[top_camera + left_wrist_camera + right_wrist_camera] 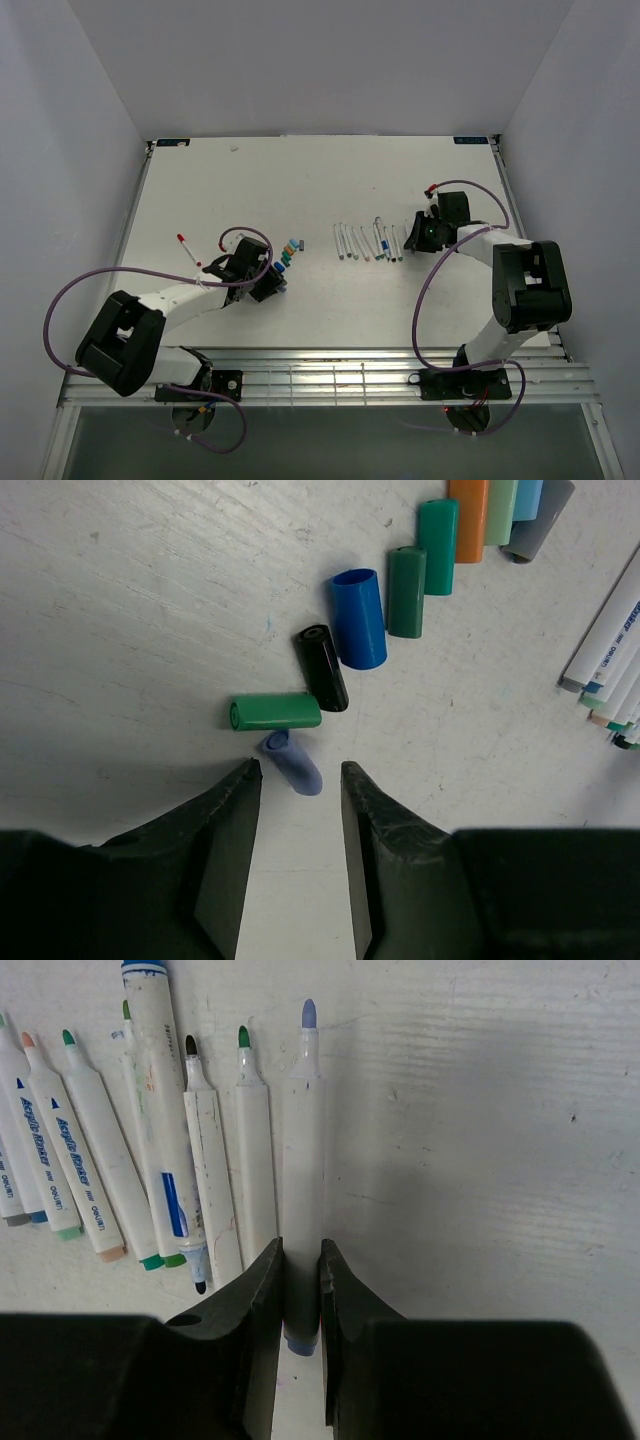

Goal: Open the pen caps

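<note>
- Fingers (225, 830) of the left gripper (297, 772) stand spread and grip nothing. A lilac cap (292, 762) lies loose on the bench (130, 630) just ahead of the gap, touching or nearly touching a green cap (275, 712).
- Beyond it the other pen caps (400, 580) trail in a line, left of the bench's middle.
- Fingers (258, 1300) of the right gripper (301, 1252) are pinched on the rear end of the lilac-tipped pen (302, 1160). It lies at the end of the row of uncapped pens (150, 1160), right of the bench's middle, on the side nearest the right edge.
- Risk: the round lilac cap may roll, or be knocked into the green cap, if the left fingers sweep low.
- Risk: a crooked release could roll the pen against its green-tipped neighbour (255, 1160), or drag its bare tip across the bench.
- One red-ended pen (188, 250) lies alone toward the left edge. It is probably still capped, though too small to tell.
</note>
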### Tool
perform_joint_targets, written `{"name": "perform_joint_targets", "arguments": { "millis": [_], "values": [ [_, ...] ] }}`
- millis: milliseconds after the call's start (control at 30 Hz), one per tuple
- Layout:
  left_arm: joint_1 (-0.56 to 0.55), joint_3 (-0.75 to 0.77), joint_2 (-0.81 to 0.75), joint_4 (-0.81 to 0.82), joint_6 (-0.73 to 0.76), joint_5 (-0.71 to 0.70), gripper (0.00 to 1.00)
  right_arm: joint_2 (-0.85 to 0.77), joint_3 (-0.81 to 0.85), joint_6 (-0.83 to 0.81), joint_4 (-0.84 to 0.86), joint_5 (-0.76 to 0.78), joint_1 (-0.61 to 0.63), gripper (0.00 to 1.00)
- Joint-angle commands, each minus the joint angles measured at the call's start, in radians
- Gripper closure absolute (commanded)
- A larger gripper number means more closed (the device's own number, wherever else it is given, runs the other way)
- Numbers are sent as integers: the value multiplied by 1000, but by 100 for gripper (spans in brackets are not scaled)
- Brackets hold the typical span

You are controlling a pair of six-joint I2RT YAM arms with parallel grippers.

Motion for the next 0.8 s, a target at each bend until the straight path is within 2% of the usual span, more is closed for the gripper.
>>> {"name": "perform_joint_targets", "arguments": {
  "millis": [0,100,200,500,767],
  "values": [
    [3,-6,2,-56,0,-26,50,4,-4,-16,47,-19,-5,91],
    [3,-7,-1,-62,-5,-31,44,1,-9,-14,47,-19,-5,91],
    [3,-3,-15,-68,-3,-32,41,2,-18,-14,50,-20,-5,87],
    [3,86,-128,-150,62,-71,38,9,-32,-12,61,-26,-1,70],
    [21,191,-188,-262,101,-140,27,-7,-26,-14,49,-11,6,57]
  ]
}}
